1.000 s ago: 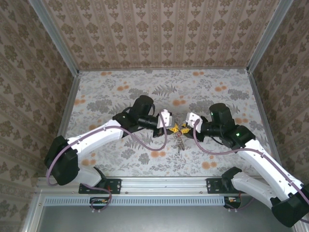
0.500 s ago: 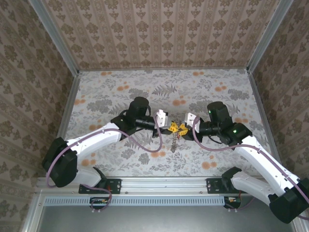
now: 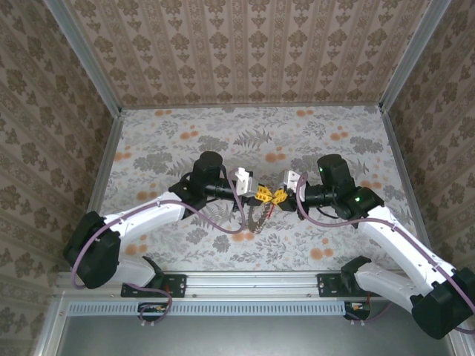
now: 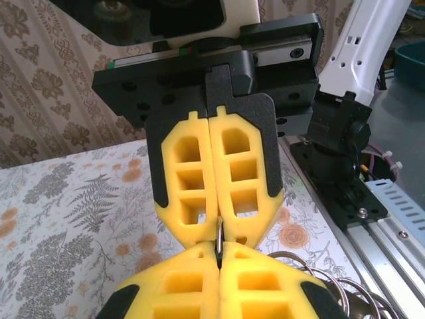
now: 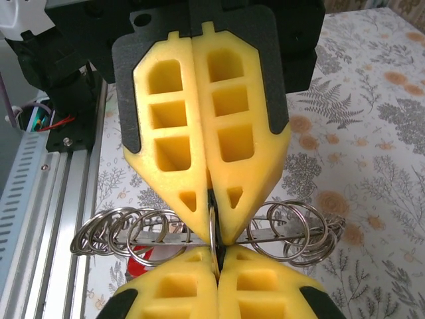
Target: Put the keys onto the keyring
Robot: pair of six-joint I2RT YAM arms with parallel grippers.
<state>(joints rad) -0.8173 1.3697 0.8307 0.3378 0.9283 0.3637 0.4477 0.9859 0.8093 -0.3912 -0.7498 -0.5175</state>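
As the left end effector (image 3: 261, 194) and right end effector (image 3: 280, 196) meet tip to tip, I see both clamped shut on a thin loop of the silvery coiled keyring (image 5: 166, 234), with the red-tagged keys (image 5: 136, 266) beneath.

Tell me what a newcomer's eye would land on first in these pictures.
Two yellow-fingered grippers meet tip to tip above the middle of the flowered table. They are the left gripper and the right gripper, and both are shut on the keyring. Its coil of silvery rings hangs beneath them, spread sideways in the right wrist view, with a small red tag under its left end.
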